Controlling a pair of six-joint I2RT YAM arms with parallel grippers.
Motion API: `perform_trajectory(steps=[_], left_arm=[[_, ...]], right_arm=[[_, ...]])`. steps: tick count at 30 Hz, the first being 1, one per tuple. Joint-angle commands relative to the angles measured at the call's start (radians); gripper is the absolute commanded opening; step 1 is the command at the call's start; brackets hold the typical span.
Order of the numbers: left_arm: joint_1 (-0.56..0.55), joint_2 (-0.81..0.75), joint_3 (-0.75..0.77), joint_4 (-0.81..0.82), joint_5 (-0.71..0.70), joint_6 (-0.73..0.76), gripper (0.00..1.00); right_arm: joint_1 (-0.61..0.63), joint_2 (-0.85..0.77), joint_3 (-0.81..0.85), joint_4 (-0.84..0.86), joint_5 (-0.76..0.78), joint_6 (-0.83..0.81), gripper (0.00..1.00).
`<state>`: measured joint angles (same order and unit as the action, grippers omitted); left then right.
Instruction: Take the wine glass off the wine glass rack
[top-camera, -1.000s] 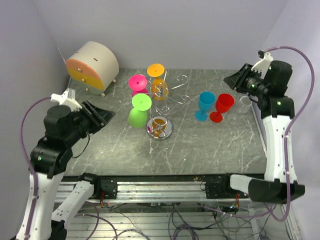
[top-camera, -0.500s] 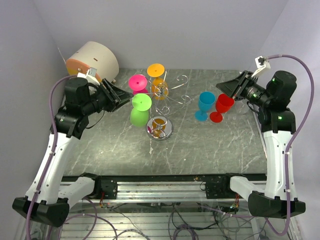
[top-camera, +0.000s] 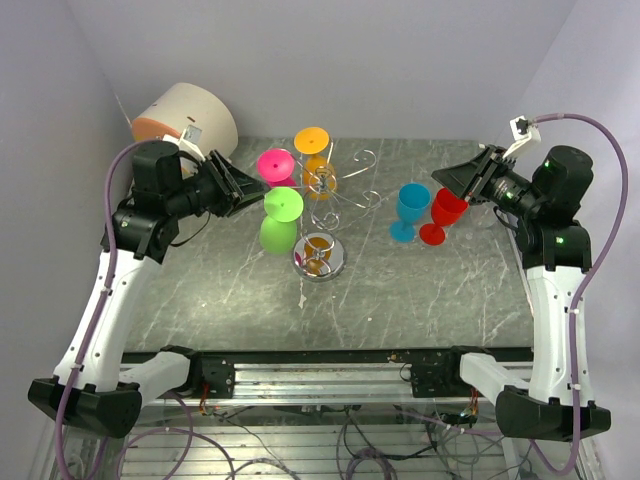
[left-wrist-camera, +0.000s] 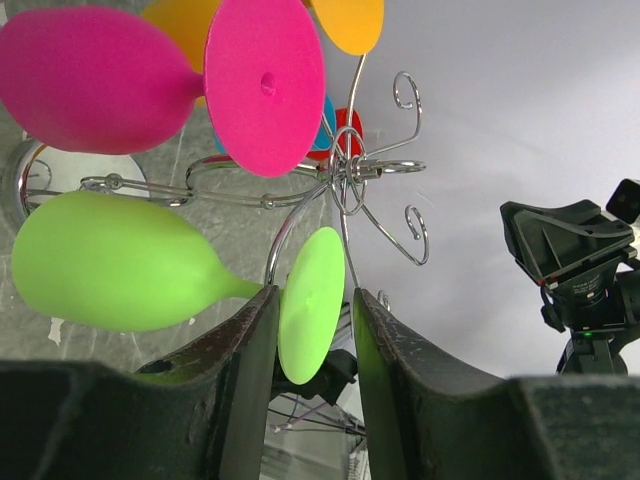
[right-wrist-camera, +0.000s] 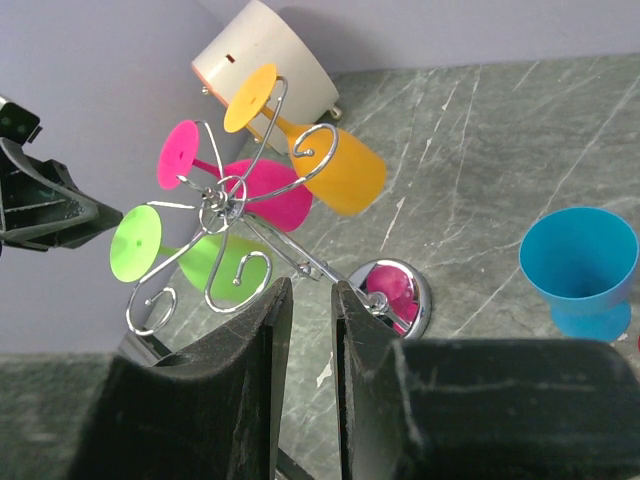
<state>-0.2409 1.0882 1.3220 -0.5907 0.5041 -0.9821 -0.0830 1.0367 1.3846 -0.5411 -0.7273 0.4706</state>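
Left of the wine glass rack (left-wrist-camera: 347, 170), the left gripper (left-wrist-camera: 313, 300) stands part open astride the foot of the green wine glass (left-wrist-camera: 120, 265), which hangs from a hook arm, probably to slide it free. Right of the rack, the right gripper (right-wrist-camera: 311, 300) hovers barely open, empty, standing clear.

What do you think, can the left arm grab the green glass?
Probably yes. The left gripper is open, a finger each side of the green glass at its round foot, and nothing blocks it.
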Motion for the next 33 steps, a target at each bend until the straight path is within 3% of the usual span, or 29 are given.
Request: perform_trajectory(steps=[1, 10, 20, 33], left_arm=[[0.002, 0.009, 0.051, -0.063, 0.044, 0.053, 0.45], [0.002, -0.031, 0.069, -0.222, -0.012, 0.138, 0.46], [0.002, -0.063, -0.047, -0.055, 0.098, 0.052, 0.48], [0.002, -0.037, -0.044, -0.029, 0.144, 0.043, 0.48]], right_arm=[[0.005, -0.007, 0.010, 0.019, -0.008, -0.005, 0.23], [0.005, -0.025, -0.012, 0.041, -0.005, 0.014, 0.23], [0.005, -0.036, -0.012, 0.033, -0.005, 0.016, 0.23], [0.005, -0.043, -0.027, 0.038, -0.002, 0.027, 0.22]])
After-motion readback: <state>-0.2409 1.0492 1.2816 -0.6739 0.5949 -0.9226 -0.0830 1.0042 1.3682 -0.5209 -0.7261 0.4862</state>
